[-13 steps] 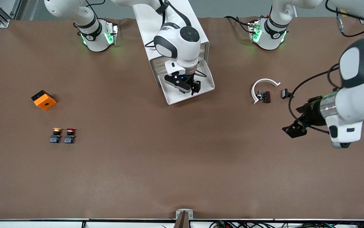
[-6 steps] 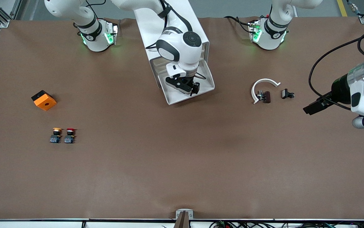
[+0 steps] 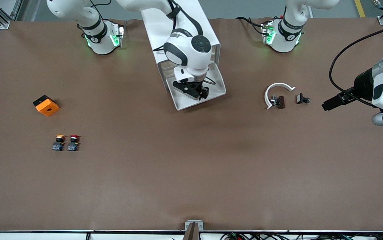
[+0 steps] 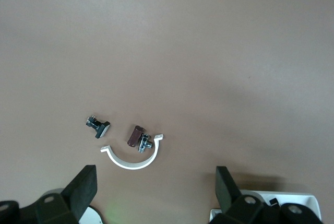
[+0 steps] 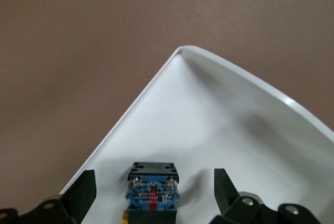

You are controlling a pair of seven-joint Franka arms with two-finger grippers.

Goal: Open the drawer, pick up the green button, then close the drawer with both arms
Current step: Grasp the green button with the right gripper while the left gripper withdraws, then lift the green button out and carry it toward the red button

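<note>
Right gripper (image 3: 201, 93) has sunk a little lower into the pulled-out drawer (image 3: 216, 95) than half a second ago, its fingers (image 5: 78, 195) spread and released on either side of the button (image 5: 153, 190), which lies in the drawer with its bluish base showing; nothing is grasped. Left gripper (image 3: 330, 103), also spread wide and empty, has drifted up toward the left arm's end of the brown worktop (image 3: 191, 173). On the worktop lie a white curved clip (image 3: 275, 90), an orange block (image 3: 46, 105), plus a yellow-capped button (image 3: 58, 141) and red-capped button (image 3: 73, 142) side by side.
</note>
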